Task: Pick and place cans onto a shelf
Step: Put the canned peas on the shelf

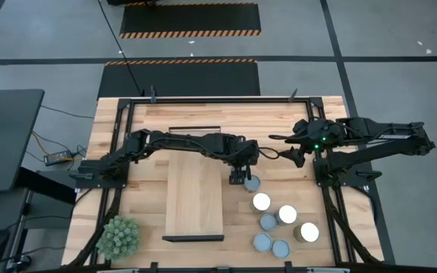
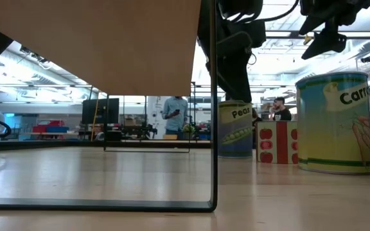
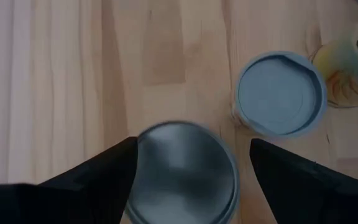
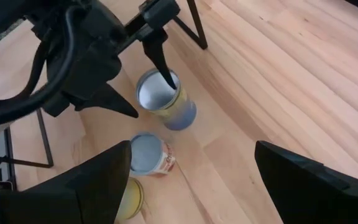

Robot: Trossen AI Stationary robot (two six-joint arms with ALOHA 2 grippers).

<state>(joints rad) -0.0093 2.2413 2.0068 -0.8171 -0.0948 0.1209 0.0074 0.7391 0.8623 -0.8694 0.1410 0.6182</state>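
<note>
left gripper (image 3: 185, 168) — wide, straddling can (image 3: 184, 180) at shelf's (image 1: 194, 193) 3 o'clock, to grasp | right gripper (image 1: 298, 155) — open, empty, waiting

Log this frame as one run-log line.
left claw: open, straddling a can, not closed | right claw: open, waiting above table's right | shelf: no cans on it | other cans: on table right of shelf

One can (image 3: 182, 171) is framed between the spread fingers of the left gripper (image 1: 238, 179), just right of the shelf (image 1: 194, 197). A second can (image 3: 279, 93) stands just beyond the gripper, five more farther right.
</note>
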